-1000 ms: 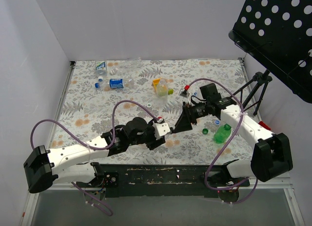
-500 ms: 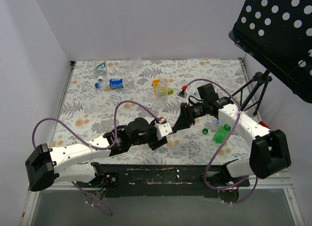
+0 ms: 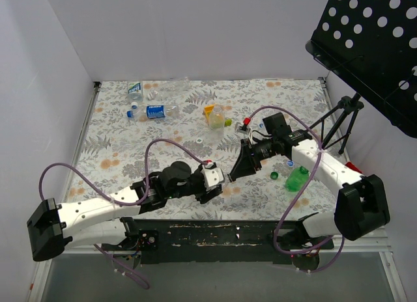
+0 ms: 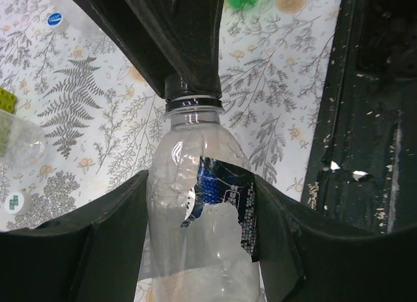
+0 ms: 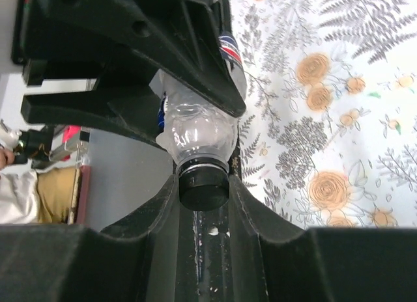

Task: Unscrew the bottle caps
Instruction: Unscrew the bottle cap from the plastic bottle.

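Newly closed: right hand [image 3: 232, 175] on black cap [image 5: 203, 183] | left hand [image 4: 201, 191] clamps bottle [image 4: 199, 250]

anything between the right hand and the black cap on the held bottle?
Nothing visible. The right hand has its fingers against both sides of the black cap, while the left hand grips the bottle by its body.

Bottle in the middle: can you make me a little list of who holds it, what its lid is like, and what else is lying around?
Bottle: clear bottle with a torn blue label
Held by: left end effector, clamped round its body
Lid: black cap, on the neck
Lid gripped by: right end effector, a finger on each side
Nearby: green bottle lying beside the right arm
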{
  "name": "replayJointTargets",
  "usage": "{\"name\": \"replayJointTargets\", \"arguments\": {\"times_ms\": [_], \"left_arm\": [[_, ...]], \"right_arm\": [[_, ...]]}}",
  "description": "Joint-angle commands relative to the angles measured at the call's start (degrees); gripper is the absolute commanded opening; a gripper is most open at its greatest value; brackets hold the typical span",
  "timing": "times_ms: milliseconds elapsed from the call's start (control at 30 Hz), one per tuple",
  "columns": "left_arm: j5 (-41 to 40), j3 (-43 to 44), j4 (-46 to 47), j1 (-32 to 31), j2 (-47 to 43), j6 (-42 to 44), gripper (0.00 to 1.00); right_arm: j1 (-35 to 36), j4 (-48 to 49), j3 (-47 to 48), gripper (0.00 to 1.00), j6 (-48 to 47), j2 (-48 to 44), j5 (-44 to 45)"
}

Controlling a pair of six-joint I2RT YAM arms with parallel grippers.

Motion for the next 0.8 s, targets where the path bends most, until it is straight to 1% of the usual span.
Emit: {"name": "replayJointTargets", "arguments": {"times_ms": [0, 67, 100, 233, 300, 333, 500, 667, 700, 767], "left_arm": [[4.2, -2.6, 5.5, 1.4, -5.9, -2.8, 0.00], [8.8, -3.2, 5.5, 2.9, -6.6, -4.8, 0.00], [11.9, -3.2, 5.4, 4.8, -6.6, -5.7, 0.00], [28.7, -3.0, 5.7, 12.9, -4.9, -10.0, 0.00], [34.1, -2.6, 5.6, 15.1, -3.6, -10.7, 0.00], [35.5, -2.5, 5.4, 15.5, -3.2, -10.6, 0.00], [39.6, -2.2, 5.9, 16.7, -2.4, -10.2, 0.00], [37.0, -1.8, 3.8, 16.9, -2.1, -8.7, 0.00], [36.1, -1.4, 2.9, 17.0, -2.0, -8.0, 0.00], [34.4, -0.7, 2.1, 17.0, -2.1, -6.9, 0.00]], "right_arm": [[0.9, -11.8, 4.2, 0.01, -21.1, -2.7, -2.9], [1.6, -16.0, 6.1, 0.01, -28.3, -2.7, -2.2], [2.3, -18.6, 7.3, 0.01, -32.4, -2.6, -1.5], [6.4, -27.0, 11.7, 0.01, -48.2, -2.3, 4.2], [7.9, -29.4, 13.9, 0.01, -51.9, -2.0, 6.7], [8.3, -30.2, 15.3, 0.01, -53.2, -1.6, 7.5], [8.3, -30.8, 18.0, 0.01, -53.9, -1.5, 10.7], [8.3, -29.0, 17.3, 0.01, -49.6, -1.9, 11.4], [8.2, -28.6, 17.1, 0.03, -48.5, -2.1, 11.5], [7.7, -27.5, 17.1, 0.09, -45.0, -2.3, 11.2]]}}
